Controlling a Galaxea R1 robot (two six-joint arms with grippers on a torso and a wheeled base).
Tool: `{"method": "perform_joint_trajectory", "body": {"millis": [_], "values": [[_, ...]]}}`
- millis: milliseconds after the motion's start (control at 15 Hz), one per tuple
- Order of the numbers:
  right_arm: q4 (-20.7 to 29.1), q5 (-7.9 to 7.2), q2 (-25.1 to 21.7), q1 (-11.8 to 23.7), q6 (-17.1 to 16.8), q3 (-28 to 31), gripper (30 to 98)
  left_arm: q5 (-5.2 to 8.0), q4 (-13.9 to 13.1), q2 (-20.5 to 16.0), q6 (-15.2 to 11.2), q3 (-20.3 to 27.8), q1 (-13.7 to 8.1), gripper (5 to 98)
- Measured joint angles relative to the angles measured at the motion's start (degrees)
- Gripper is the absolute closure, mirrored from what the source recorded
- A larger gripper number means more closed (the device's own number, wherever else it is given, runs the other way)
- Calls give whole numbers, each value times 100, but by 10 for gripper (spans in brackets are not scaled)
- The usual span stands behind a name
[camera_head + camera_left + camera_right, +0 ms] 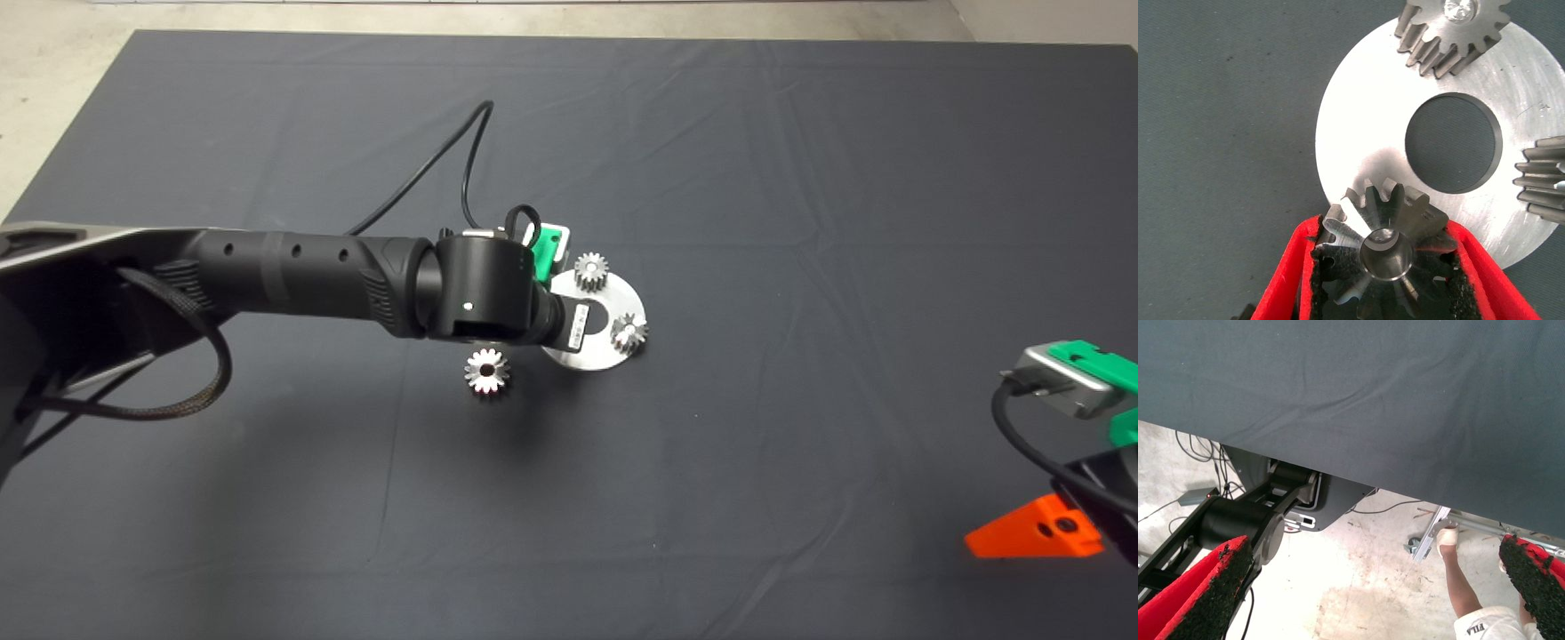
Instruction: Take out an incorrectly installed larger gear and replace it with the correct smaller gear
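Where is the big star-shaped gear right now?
In the head view, the larger gear lies on the mat mid-table, just beside the round steel plate, under the left arm.

Mat point(800, 178): matt dark cloth, creased. Disc point(1358, 133): brushed metal, faint swirl marks. Smaller gear point(1386, 230): machined steel, dull sheen. Larger gear point(487, 371): bright polished steel. Left gripper point(1388, 267): smooth red plastic fingers point(1288, 280), rough black pads.

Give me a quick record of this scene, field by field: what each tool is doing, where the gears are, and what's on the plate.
left tool: shut on the smaller gear, at the round steel plate's edge
right tool: open, parked at the mat's lower right, off the work
larger gear: lying on the dark mat, apart from the plate
on the plate: two other small gears
plate centre: open round hole
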Motion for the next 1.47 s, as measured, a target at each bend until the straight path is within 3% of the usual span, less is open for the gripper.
{"method": "perform_joint_trajectory", "body": {"millis": [1000, 1467], "values": [[-2, 0, 1, 0, 0, 0, 308, -7, 22, -2, 0, -2, 16, 687], [0, 0, 1, 0, 0, 0, 308, -26, 60, 1, 21, -10, 137, 689]]}}
